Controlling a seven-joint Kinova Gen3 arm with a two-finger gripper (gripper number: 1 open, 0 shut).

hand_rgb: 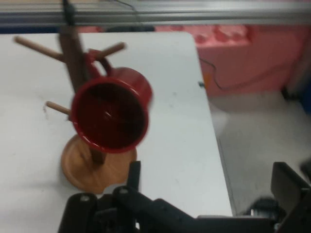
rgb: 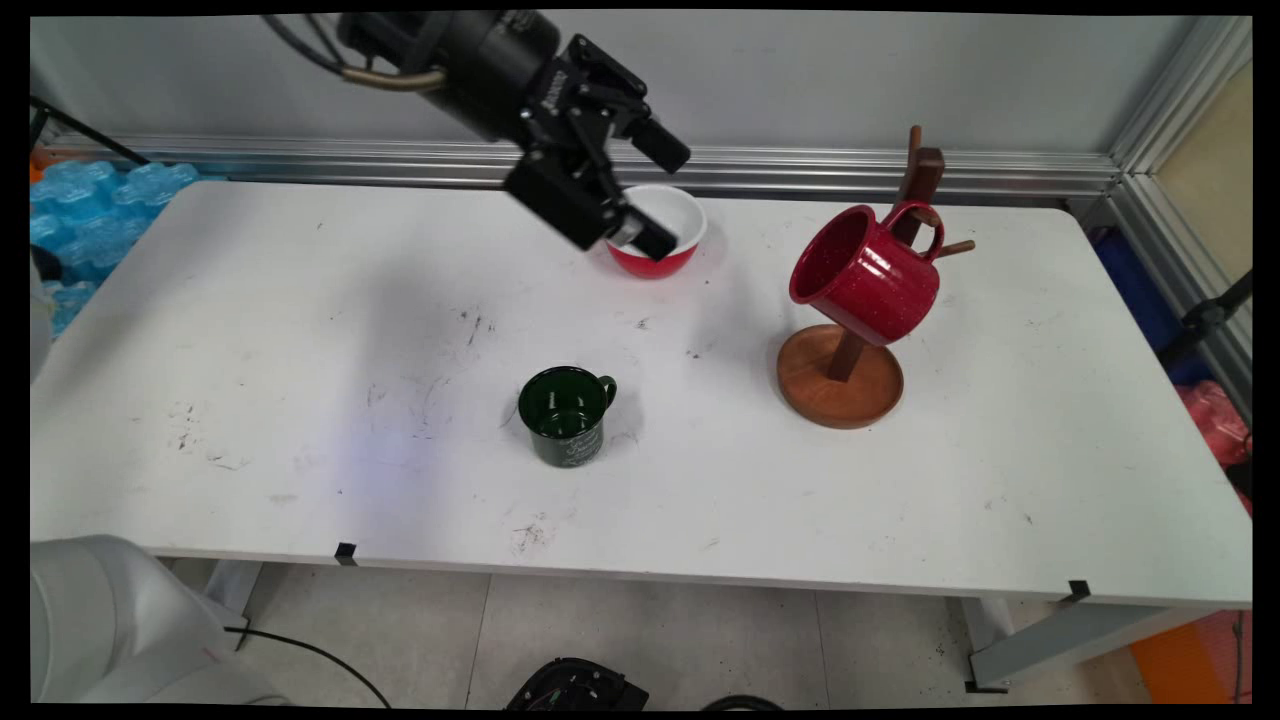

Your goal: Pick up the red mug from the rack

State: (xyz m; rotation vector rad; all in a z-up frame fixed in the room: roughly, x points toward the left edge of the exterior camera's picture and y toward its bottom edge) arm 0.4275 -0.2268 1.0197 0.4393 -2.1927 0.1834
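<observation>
The black two-finger gripper [rgb: 662, 190] hung raised above the far middle of the white table [rgb: 300, 420], its fingers spread wide apart and empty, touching nothing. In the main view one fingertip [rgb: 661, 145] pointed toward the wall side and the other lay in front of a red bowl with a white inside [rgb: 665, 240], which stood on the table near the far edge. The gripper pointed to the right, toward a red speckled enamel mug [rgb: 868, 275] hanging tilted by its handle on a peg of a wooden mug tree [rgb: 838, 385]. The hand view showed that mug's open mouth [hand_rgb: 109, 116] facing the camera, with the tree's round base [hand_rgb: 95, 170] beneath it. A dark green mug [rgb: 566, 414] stood upright near the table's middle, well apart from the gripper.
</observation>
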